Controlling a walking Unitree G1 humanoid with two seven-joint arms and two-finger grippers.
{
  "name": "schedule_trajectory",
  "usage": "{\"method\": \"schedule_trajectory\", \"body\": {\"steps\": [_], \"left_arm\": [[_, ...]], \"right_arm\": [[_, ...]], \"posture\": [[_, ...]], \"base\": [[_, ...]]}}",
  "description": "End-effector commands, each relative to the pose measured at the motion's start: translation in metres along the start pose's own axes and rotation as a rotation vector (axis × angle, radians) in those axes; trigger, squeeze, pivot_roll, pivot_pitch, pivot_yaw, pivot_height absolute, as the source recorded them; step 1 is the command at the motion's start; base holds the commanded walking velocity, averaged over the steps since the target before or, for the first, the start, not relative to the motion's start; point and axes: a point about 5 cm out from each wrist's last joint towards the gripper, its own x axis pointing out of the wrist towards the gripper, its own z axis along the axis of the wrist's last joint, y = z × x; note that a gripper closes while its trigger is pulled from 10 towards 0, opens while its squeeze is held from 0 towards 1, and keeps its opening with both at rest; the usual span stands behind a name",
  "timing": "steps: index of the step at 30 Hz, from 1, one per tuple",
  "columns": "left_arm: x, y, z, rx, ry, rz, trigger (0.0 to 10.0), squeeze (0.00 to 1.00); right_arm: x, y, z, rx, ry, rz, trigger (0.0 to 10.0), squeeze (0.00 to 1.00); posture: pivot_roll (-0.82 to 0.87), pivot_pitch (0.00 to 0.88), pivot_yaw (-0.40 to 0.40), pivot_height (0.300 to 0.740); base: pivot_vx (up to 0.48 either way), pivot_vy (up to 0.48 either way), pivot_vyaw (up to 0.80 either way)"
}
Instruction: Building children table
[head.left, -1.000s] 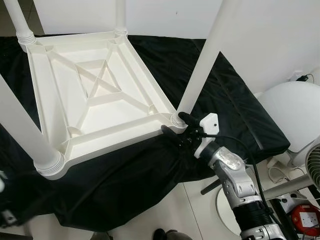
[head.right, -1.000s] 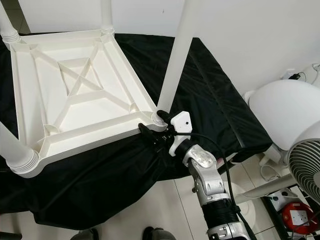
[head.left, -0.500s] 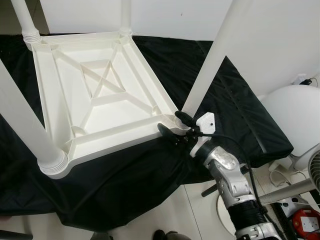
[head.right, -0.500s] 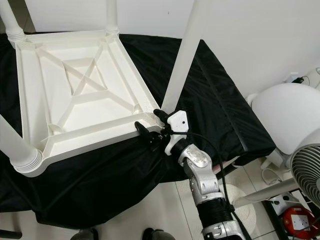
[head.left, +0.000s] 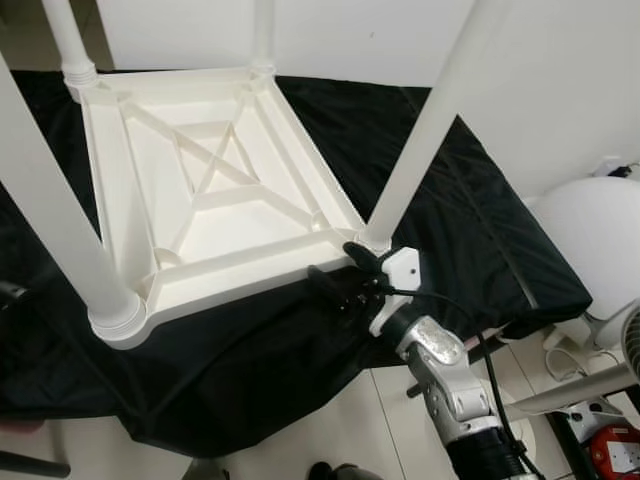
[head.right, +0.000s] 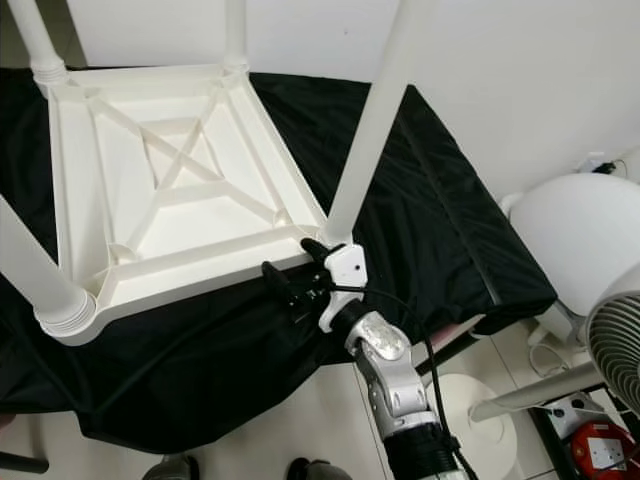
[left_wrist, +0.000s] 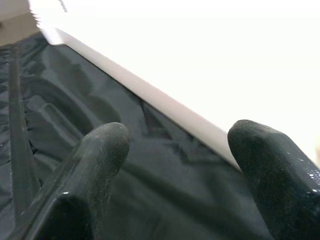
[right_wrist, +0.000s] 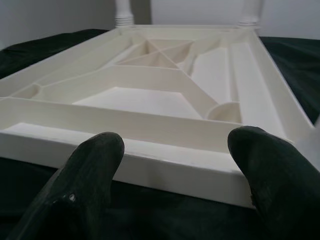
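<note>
A white plastic children's table (head.left: 215, 190) lies upside down on a black cloth (head.left: 450, 230), its legs pointing up. The near right leg (head.left: 425, 130) rises from the corner socket closest to my right arm. My right gripper (head.left: 343, 272) is open just in front of that corner, its fingers (right_wrist: 95, 170) apart and level with the table's near rim (right_wrist: 150, 157), holding nothing. The near left leg (head.left: 60, 220) stands in its ribbed socket. My left gripper (left_wrist: 172, 165) is open low over the black cloth, next to a white edge (left_wrist: 165, 107).
A white fan (head.right: 600, 330) with its stand and cables sits on the tiled floor at the right. A red box (head.left: 615, 450) lies at the bottom right. The cloth hangs over the front edge towards the floor (head.left: 80, 455). A white wall stands behind.
The camera has shifted, so the table sits further right in the picture. My right gripper has slid a little left along the table's near rim, still open.
</note>
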Motion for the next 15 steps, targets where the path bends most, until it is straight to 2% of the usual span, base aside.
{"method": "schedule_trajectory", "body": {"steps": [1,2,3,5,6,9,11,13,15], "left_arm": [[0.006,0.008,-0.003,-0.033,-0.012,0.25,10.0,0.0],[0.006,0.008,-0.003,-0.033,-0.012,0.25,10.0,0.0],[0.012,0.006,0.0,-0.058,-0.036,0.238,10.0,0.0],[0.012,0.006,0.0,-0.058,-0.036,0.238,10.0,0.0],[0.022,0.0,0.004,-0.118,-0.085,0.201,10.0,0.0],[0.027,-0.008,0.005,-0.144,-0.099,0.154,10.0,0.0],[0.033,-0.02,0.004,-0.165,-0.102,0.084,10.0,0.0],[0.033,-0.02,0.004,-0.165,-0.102,0.084,10.0,0.0],[0.038,-0.039,0.001,-0.193,-0.108,-0.01,10.0,0.0]], "right_arm": [[-0.006,0.001,-0.006,-0.009,0.034,-0.035,10.0,0.0],[-0.006,0.001,-0.006,-0.009,0.034,-0.035,10.0,0.0],[-0.007,0.003,-0.008,-0.009,0.041,-0.054,10.0,0.0],[-0.007,0.003,-0.008,-0.009,0.041,-0.054,10.0,0.0],[-0.01,0.005,-0.011,-0.014,0.052,-0.114,10.0,0.0],[-0.012,0.004,-0.013,0.001,0.058,-0.167,10.0,0.0],[-0.016,0.001,-0.017,0.008,0.083,-0.249,10.0,0.0],[-0.016,0.001,-0.017,0.008,0.083,-0.249,10.0,0.0],[-0.025,-0.009,-0.025,0.03,0.126,-0.371,10.0,0.0]], "posture": [[0.15,0.14,-0.094,0.74],[0.15,0.14,-0.094,0.74],[0.15,0.14,-0.093,0.74],[0.15,0.14,-0.093,0.74],[0.14,0.138,-0.09,0.74],[0.13,0.138,-0.087,0.74],[0.12,0.137,-0.087,0.74],[0.12,0.137,-0.087,0.74],[0.11,0.152,-0.088,0.74]], "base": [[0.0,0.0,0.0],[0.0,0.0,0.0],[0.0,0.0,0.0],[0.0,0.0,0.0],[0.0,0.0,0.0],[0.0,0.0,0.0],[0.0,0.0,0.0],[0.0,0.0,0.0],[0.0,0.0,0.0]]}}
